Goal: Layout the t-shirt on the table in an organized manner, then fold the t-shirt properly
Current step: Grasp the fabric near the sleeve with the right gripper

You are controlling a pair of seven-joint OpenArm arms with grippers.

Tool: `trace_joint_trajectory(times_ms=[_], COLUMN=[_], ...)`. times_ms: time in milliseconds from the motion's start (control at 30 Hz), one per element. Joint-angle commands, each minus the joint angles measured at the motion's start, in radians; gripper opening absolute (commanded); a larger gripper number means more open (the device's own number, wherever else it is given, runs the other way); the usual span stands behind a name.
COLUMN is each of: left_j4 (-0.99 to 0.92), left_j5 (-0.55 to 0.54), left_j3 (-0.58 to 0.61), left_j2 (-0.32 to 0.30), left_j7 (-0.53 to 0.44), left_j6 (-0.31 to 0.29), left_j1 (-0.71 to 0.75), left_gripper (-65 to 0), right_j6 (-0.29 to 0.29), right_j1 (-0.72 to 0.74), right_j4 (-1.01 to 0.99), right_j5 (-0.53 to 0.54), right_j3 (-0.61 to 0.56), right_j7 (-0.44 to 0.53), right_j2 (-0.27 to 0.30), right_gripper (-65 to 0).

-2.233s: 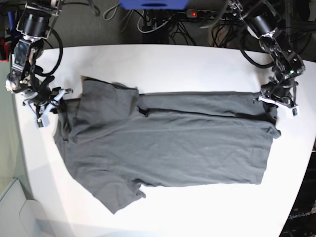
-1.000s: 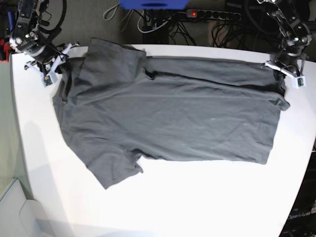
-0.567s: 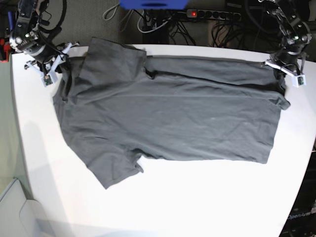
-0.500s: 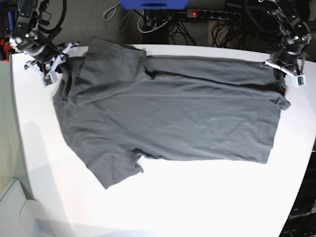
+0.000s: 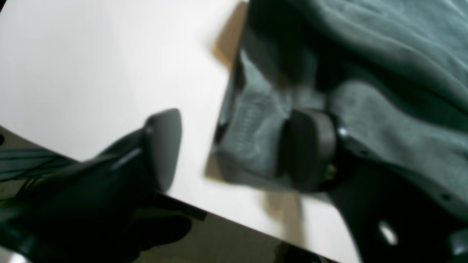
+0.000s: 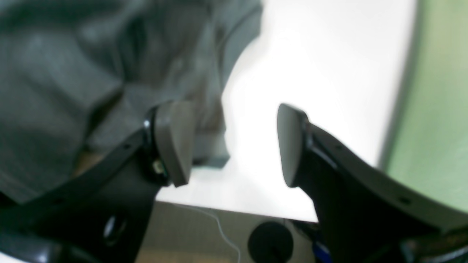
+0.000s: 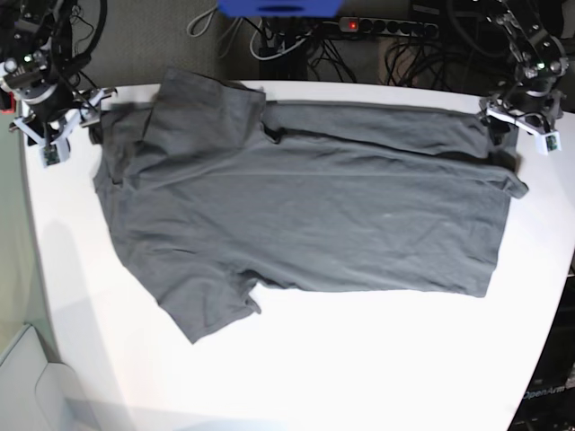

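Note:
The dark grey t-shirt (image 7: 305, 206) lies spread across the white table (image 7: 359, 377), hem toward the base view's right, one sleeve pointing at the near edge. My left gripper (image 7: 519, 126) hovers at the shirt's far right corner. In the left wrist view it (image 5: 234, 148) is open, with the cloth corner (image 5: 252, 146) loose between its fingers (image 5: 307, 149). My right gripper (image 7: 56, 126) stands just off the shirt's far left edge. In the right wrist view it (image 6: 230, 144) is open over bare table (image 6: 321, 73), and the t-shirt (image 6: 73, 73) lies beside its left finger (image 6: 172, 142).
Both grippers are close to the table's far edge (image 7: 359, 85). Behind it lie a power strip (image 7: 386, 27), tangled cables and a blue box (image 7: 278, 7). A pale bin (image 7: 27, 386) sits off the near left corner.
Both grippers have opened and let go of the shirt's far corners. The right gripper has drawn away to the left, off the cloth. The shirt lies where it was.

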Motion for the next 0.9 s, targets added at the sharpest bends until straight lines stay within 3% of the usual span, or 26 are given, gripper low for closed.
trace_joint_trajectory(times_ms=[0, 133, 333, 467, 567, 867], left_j4=[0.013, 0.013, 0.013, 0.013, 0.013, 0.013], left_j5=[0.002, 0.002, 0.002, 0.002, 0.002, 0.002], left_j3=[-0.001, -0.001, -0.001, -0.001, -0.001, -0.001], left_j2=[-0.008, -0.006, -0.008, -0.008, -0.008, -0.008], left_j7=[0.013, 0.013, 0.013, 0.013, 0.013, 0.013], left_j6=[-0.007, -0.007, -0.007, -0.007, -0.007, -0.007], left_j1=[0.003, 0.006, 0.006, 0.003, 0.0, 0.001], left_gripper=[-14.8, -9.6, -9.6, -9.6, -9.6, -9.6], right_j6=[0.003, 0.003, 0.003, 0.003, 0.003, 0.003], right_j1=[-0.016, -0.056, -0.101, -0.114, -0.114, -0.134], right_j4=[0.039, 0.131, 0.145, 0.145, 0.144, 0.144], right_j5=[0.006, 0.01, 0.006, 0.006, 0.006, 0.005], right_j3=[0.012, 0.007, 0.007, 0.006, 0.001, -0.175], right_j7=[0.001, -0.094, -0.2, -0.211, -0.211, -0.211], right_j2=[0.006, -0.027, -0.143, -0.196, -0.204, -0.204], right_gripper=[-28.3, -28.3, -28.3, -28.3, -28.3, -28.3])
